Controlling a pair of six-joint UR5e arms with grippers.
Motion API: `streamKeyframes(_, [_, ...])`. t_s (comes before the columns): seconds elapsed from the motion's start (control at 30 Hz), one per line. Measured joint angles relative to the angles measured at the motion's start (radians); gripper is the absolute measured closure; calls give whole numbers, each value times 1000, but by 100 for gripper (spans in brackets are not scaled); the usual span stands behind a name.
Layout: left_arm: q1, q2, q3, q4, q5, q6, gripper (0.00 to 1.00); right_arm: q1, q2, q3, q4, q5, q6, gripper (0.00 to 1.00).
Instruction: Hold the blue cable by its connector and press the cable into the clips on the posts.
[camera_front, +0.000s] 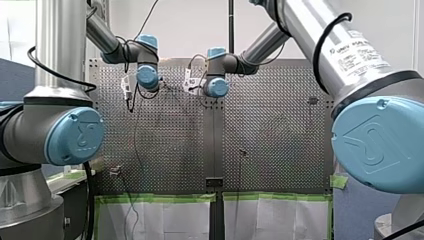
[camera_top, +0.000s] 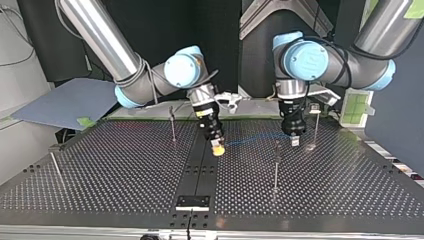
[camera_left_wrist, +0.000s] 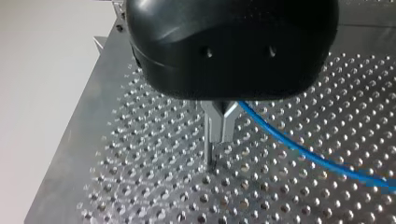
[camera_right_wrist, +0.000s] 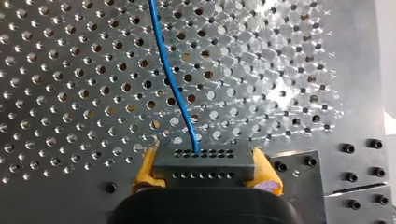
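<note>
1. Top view, nearest the camera: a black plate (camera_top: 192, 202) lay flat at the near edge of the perforated table (camera_top: 100, 170). It sat at 6 o'clock from my right gripper (camera_top: 217, 148).
2. One step farther in, post A (camera_top: 275, 167) stood upright. It was at about 4 o'clock from my right gripper and 7 o'clock from my left gripper (camera_top: 294, 141). Post B (camera_top: 55, 169) stood well apart, out toward the table's 9 o'clock side.
3. My right gripper hung low over the table's middle seam. In the right wrist view its yellow pads (camera_right_wrist: 147, 170) were clamped on the two ends of the dark connector (camera_right_wrist: 203, 163). The jaws were wide apart and holding it.
4. The blue cable (camera_right_wrist: 173, 88) left the connector's front face and ran ahead over the table, bending toward 11 o'clock. In the top view it ran from my right gripper toward 3 o'clock as far as my left gripper, passing by the top of post A. I could not tell whether it sat in a clip there.
5. My left gripper pointed down, with its tip near the table. In the left wrist view its metal fingers (camera_left_wrist: 219, 123) were drawn together with no gap seen, with nothing between them. The cable came out beside them and ran off toward 4 o'clock.
6. Farthest: post C (camera_top: 172, 122) stood at 10 o'clock from my right gripper, and post D (camera_top: 316, 125) at 2 o'clock from my left gripper. Both were upright and apart from the cable.
</note>
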Motion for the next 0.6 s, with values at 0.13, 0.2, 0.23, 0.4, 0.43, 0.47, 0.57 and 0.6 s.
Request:
streamKeyframes(0.13, [23,-1,3,0,25,-5,99,-6,9,-12,0,-3,0,100])
streamKeyframes(0.2, [28,-3,7,0,40,-13,99,-9,12,-16,0,-4,0,100])
streamKeyframes(0.23, [29,-5,10,0,45,-16,99,-10,13,-18,0,-5,0,100])
streamKeyframes(0.4, [31,-33,37,-6,64,-25,99,-14,16,-23,-1,-8,0,100])
streamKeyframes(0.43, [31,-37,41,-5,65,-27,99,-15,16,-23,-1,-9,0,100])
streamKeyframes(0.47, [32,-40,43,-4,65,-30,99,-16,17,-25,-1,-9,0,100])
streamKeyframes(0.57, [36,-45,49,0,69,-43,99,-18,18,-28,-1,-9,0,100])
streamKeyframes(0.6, [39,-47,51,0,70,-48,99,-18,19,-30,-1,-9,0,100])
